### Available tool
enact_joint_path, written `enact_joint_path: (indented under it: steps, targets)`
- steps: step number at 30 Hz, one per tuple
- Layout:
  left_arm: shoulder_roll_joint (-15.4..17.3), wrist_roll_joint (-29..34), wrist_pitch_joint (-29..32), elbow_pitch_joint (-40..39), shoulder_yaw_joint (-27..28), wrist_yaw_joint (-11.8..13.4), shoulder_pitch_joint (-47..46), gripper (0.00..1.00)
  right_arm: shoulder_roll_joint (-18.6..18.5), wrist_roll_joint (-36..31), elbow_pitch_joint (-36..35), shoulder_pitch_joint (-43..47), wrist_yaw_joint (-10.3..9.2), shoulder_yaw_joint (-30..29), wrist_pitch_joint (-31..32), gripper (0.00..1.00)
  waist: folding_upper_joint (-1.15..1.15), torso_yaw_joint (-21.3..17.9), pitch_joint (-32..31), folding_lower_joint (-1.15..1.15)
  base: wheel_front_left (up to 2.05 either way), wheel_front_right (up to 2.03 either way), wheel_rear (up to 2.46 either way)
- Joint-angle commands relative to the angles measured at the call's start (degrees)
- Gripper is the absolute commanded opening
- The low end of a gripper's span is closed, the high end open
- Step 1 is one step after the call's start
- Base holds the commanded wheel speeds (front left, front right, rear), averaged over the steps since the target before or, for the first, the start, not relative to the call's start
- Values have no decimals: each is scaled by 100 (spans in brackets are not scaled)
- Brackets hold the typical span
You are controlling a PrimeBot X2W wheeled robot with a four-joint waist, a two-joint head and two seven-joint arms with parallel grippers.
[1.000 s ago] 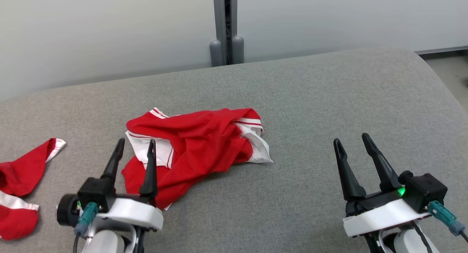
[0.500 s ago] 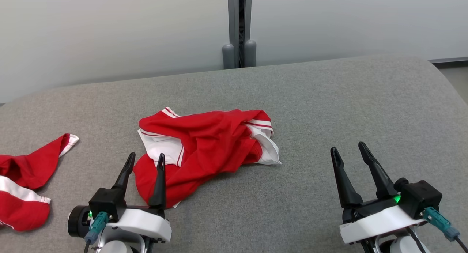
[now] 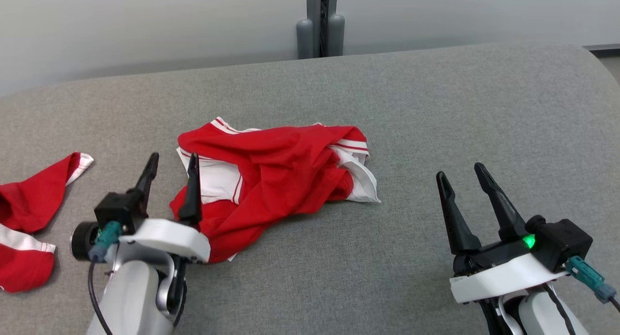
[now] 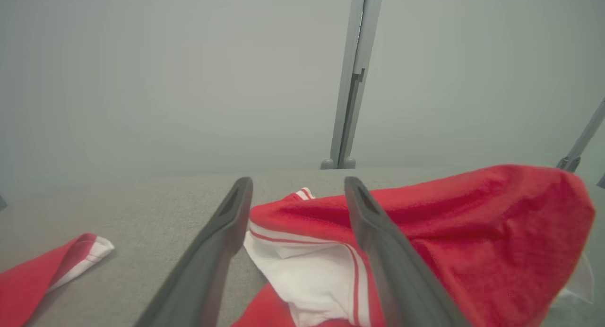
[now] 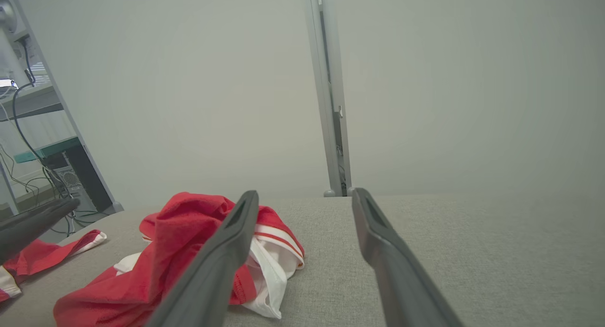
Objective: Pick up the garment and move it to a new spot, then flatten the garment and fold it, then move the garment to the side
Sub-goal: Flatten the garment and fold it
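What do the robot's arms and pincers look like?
The left pincer and right pincer each have two long, tapered black fingers on a white shell, with a black block carrying a teal plug and dark cable. A green light glows on the right one.

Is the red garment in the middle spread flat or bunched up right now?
Bunched up: the red garment lies crumpled on the grey surface, red cloth heaped over its white striped part, wrinkled throughout.

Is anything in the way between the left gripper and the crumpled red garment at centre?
Nothing visible does. The left gripper, open, sits at the left edge of the red garment. A second red cloth lies apart, farther left on the grey surface.
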Motion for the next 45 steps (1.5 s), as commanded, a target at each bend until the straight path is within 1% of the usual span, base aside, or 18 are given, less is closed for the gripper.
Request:
enact_joint_path:
  steps: [1, 5, 8, 9, 11, 14, 16, 22, 28, 29, 30, 31, 36, 41, 43, 45]
  targets:
    - [35, -146, -2, 191, 90, -78, -356, 100, -47, -7, -27, -119, 14, -8, -28, 100, 0, 15, 196, 0, 0, 0, 0]
    - [143, -205, 73, 861, 114, -181, -1100, 100, -66, 1, -67, -273, 14, 50, -28, 100, 0, 3, 426, 0, 0, 0, 0]
    - [232, -185, 220, 1360, 31, -284, -1618, 100, -75, 7, -90, -376, 14, 101, -28, 100, 0, -43, 591, 0, 0, 0, 0]
    - [232, -185, 220, 1360, 31, -284, -1618, 100, -75, 7, -90, -376, 14, 101, -28, 100, 0, -43, 591, 0, 0, 0, 0]
    - [284, -211, 440, 1683, -43, -360, -1919, 100, -87, 20, -92, -420, 14, 108, -28, 100, 0, -75, 687, 0, 0, 0, 0]
    - [376, -169, 601, 2003, -172, -437, -2388, 100, -110, 31, -108, -489, 14, 92, -28, 100, 0, -108, 807, 0, 0, 0, 0]
    - [400, -148, 773, 2252, -275, -478, -2583, 100, -117, 20, -108, -497, 14, 99, -28, 100, 0, -130, 866, 0, 0, 0, 0]
    - [475, -90, 1552, 3041, -583, -545, -3046, 100, -90, 27, -127, -622, 14, 140, -28, 100, 0, -242, 1010, 0, 0, 0, 0]
    - [427, -168, 1775, 3505, -771, -596, -3166, 100, -65, 38, -150, -651, 14, 124, -28, 100, 0, -305, 1101, 0, 0, 0, 0]
    - [424, -193, 1768, 3550, -804, -603, -3171, 86, -64, 40, -153, -664, 14, 120, -28, 100, 0, -314, 1107, 0, 0, 0, 0]
    - [421, -205, 1739, 3581, -840, -611, -3180, 5, -63, 44, -162, -672, 14, 105, -28, 100, 0, -320, 1114, 0, 0, 0, 0]
    - [426, -224, 1703, 3608, -871, -617, -3190, 0, -61, 44, -172, -677, 14, 94, -28, 100, 0, -322, 1118, 0, 0, 0, 0]
    - [468, -275, 1297, 3596, -1032, -611, -3204, 0, -47, 24, -182, -663, 14, 82, -28, 100, 0, -304, 1096, 0, 0, 0, 0]
    - [422, -394, 808, 3452, -1208, -615, -3164, 0, -9, 30, -153, -593, 14, 92, -28, 100, 0, -282, 978, 0, 0, 0, 0]
    - [320, -596, 633, 3275, -1323, -615, -3177, 0, 3, 28, -150, -578, 14, 93, -28, 100, 0, -279, 913, 0, 0, 0, 0]
    - [206, -950, 536, 2959, -1477, -616, -3207, 0, 16, 7, -143, -542, 14, 73, -28, 100, 0, -285, 825, 0, 0, 0, 0]
